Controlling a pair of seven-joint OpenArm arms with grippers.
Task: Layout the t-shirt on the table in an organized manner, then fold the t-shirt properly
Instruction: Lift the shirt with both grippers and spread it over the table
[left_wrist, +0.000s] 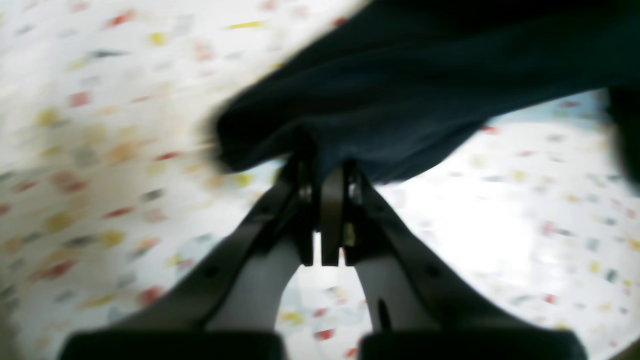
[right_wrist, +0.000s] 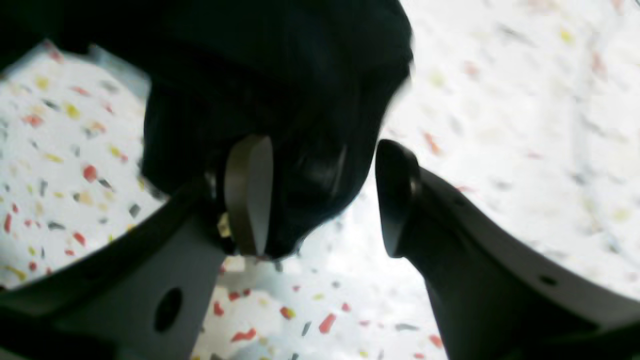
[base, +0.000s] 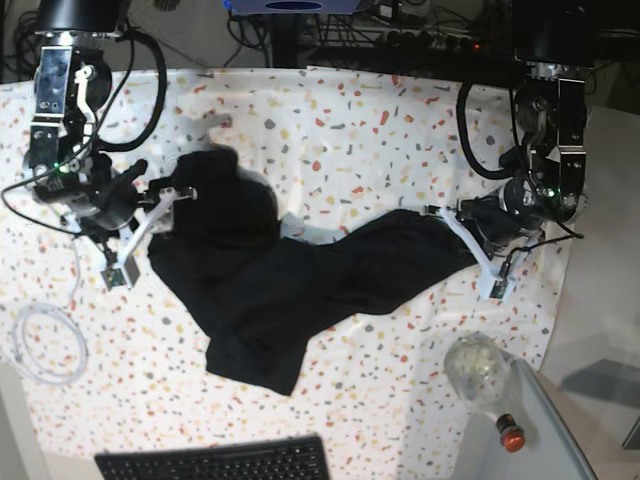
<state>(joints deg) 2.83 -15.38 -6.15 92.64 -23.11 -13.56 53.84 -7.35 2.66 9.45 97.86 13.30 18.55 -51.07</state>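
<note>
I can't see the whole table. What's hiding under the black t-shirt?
Around the t-shirt only the table shows, with its speckled cloth. Whatever lies beneath the shirt is covered. One edge is lifted, pinched in the left gripper, with cloth showing under it.

The table (base: 350, 120) fills most of the base view, under a white cloth flecked red, yellow and grey. 1 black t-shirt (base: 290, 290) sprawls rumpled across the middle, from the left side toward the right. A black keyboard (base: 215, 462) sits at the bottom edge, left of centre. A coiled white cable (base: 45, 345) lies at lower left. Toward lower right, a clear plastic bottle (base: 475, 367) rests by the table's edge.
</note>
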